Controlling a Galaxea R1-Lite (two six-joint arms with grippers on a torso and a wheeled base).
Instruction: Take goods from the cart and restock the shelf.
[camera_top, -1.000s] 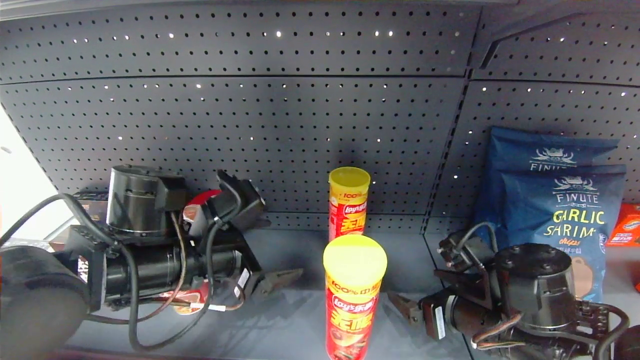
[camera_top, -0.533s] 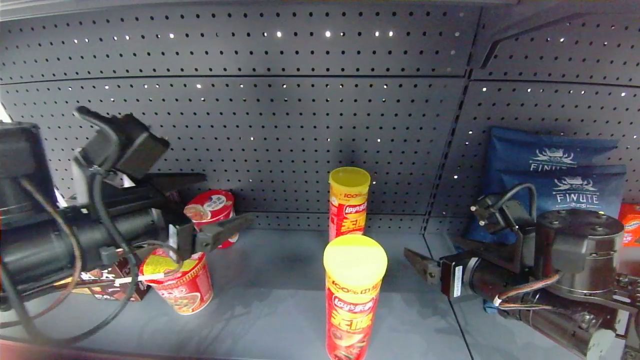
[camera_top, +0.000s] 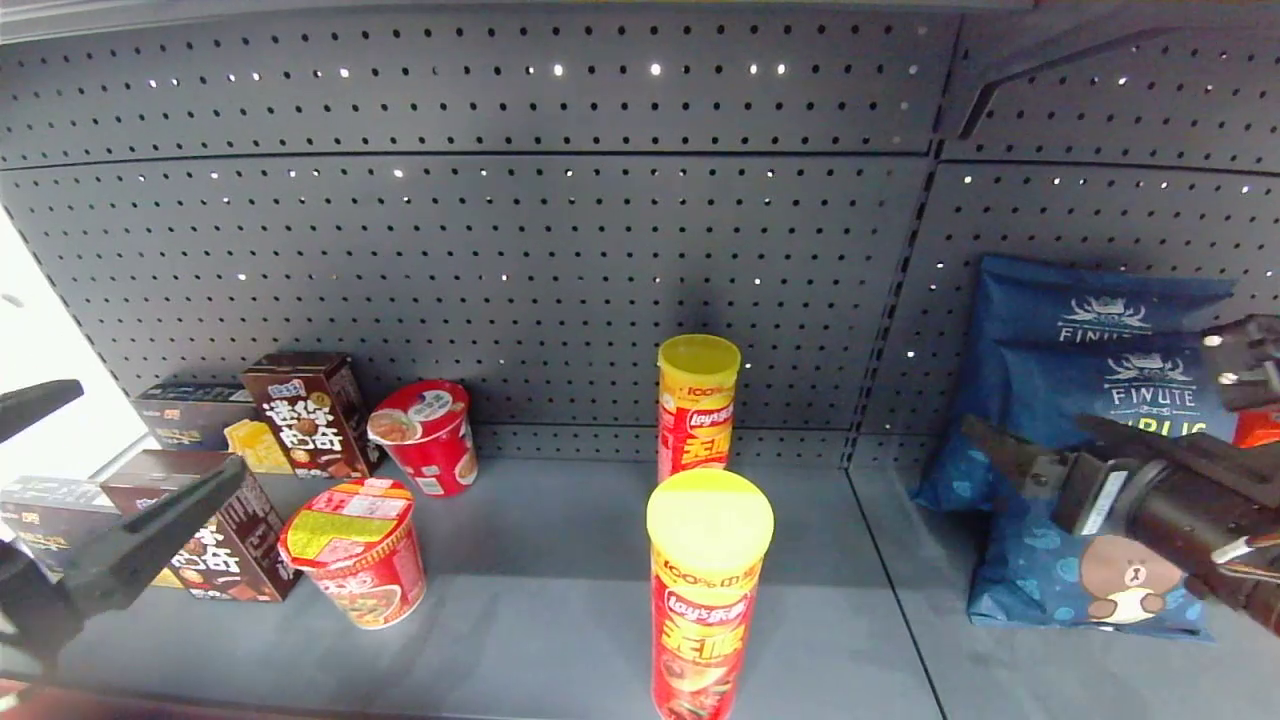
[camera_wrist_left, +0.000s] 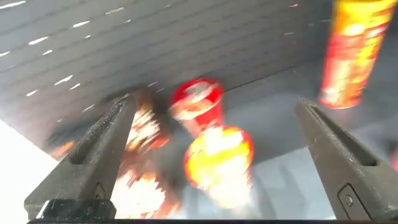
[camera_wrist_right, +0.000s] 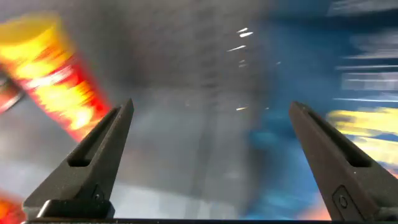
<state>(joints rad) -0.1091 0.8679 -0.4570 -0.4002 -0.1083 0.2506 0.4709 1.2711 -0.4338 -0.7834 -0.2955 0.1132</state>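
Two red chip cans with yellow lids stand upright mid-shelf, one in front (camera_top: 708, 590) and one behind (camera_top: 697, 405). To their left are two cup noodles, a front one (camera_top: 355, 550) and a rear one (camera_top: 425, 435). My left gripper (camera_top: 162, 424) is at the shelf's left edge, open and empty, over the chocolate boxes (camera_top: 215, 545). The left wrist view has this gripper (camera_wrist_left: 214, 102) wide open, facing the cup noodles (camera_wrist_left: 217, 162) and a chip can (camera_wrist_left: 351, 53). My right gripper (camera_top: 1022, 420) hangs open before the blue chip bags (camera_top: 1110, 400). It is also open (camera_wrist_right: 211, 104) in the right wrist view, with a can (camera_wrist_right: 53, 74) off to one side.
More chocolate boxes (camera_top: 305, 415) stand against the perforated back panel (camera_top: 560, 280). An orange pack (camera_top: 1255, 428) peeks out at far right. The grey shelf floor (camera_top: 560, 620) has bare room between the cups and the cans, and between the cans and the bags.
Both arms have pulled back from the shelf, the left toward the left edge and the right toward the right. The cup noodles and boxes that the left arm hid have come into sight.
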